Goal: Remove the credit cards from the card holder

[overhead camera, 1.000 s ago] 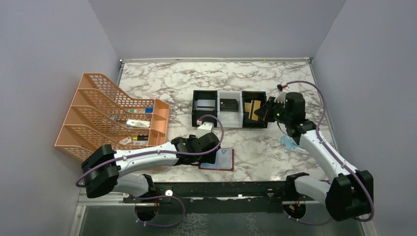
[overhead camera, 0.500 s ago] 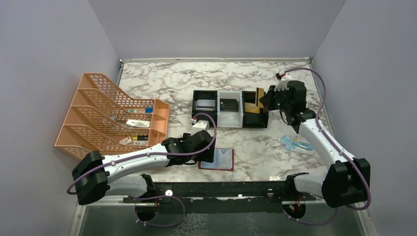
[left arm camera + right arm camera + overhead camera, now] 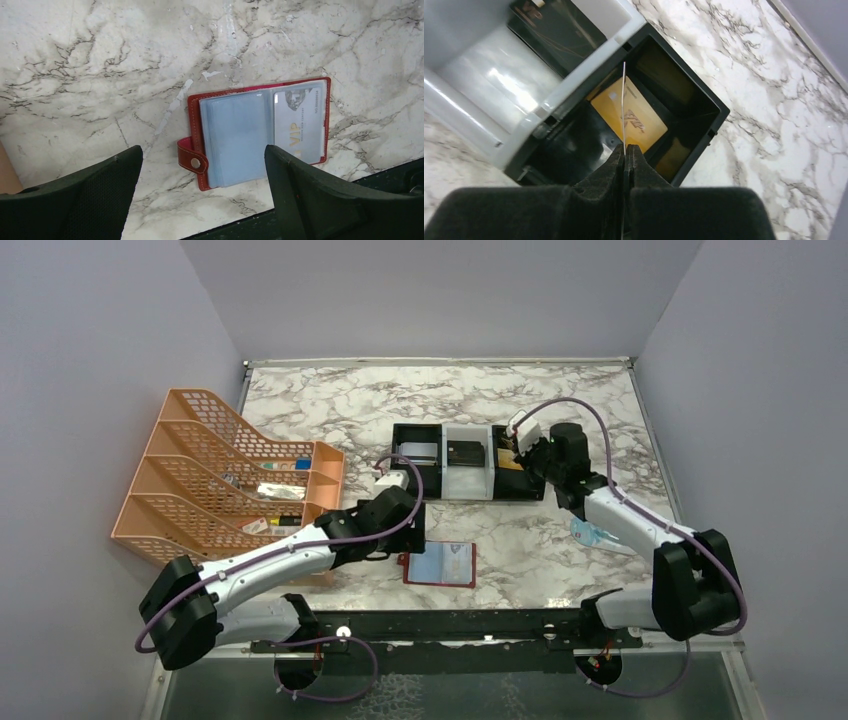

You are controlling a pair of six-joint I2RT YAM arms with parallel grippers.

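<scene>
On the marble table (image 3: pixel 330 405), close to its near edge, we see the card holder (image 3: pixel 235 135) lying open and flat. It has a red border, a small snap strap and two pale blue panels. Under the right panel there is a silvery card (image 3: pixel 300 122) with the letters "VIP" (the smaller print on it is too fine for us to read). The left gripper (image 3: pixel 202 152) hangs above the holder with its jaws wide apart, holding nothing.

Farther back, the right gripper (image 3: pixel 625 150) is over the three-part tray (image 3: pixel 468 485). Its jaws are pressed together on a thin card (image 3: pixel 624 100), which we see only by its pale edge, standing upright above the right black compartment. On the bottom of this compartment lies a gold card (image 3: pixel 644 125) with a dark mark that we cannot read. The white middle compartment holds a black card (image 3: pixel 556 30), and the left compartment a pale card (image 3: pixel 415 452).

At the left stands an orange rack (image 3: pixel 230 475) with small things in it. A light-blue packet (image 3: pixel 600 533) lies just beside the right arm.
</scene>
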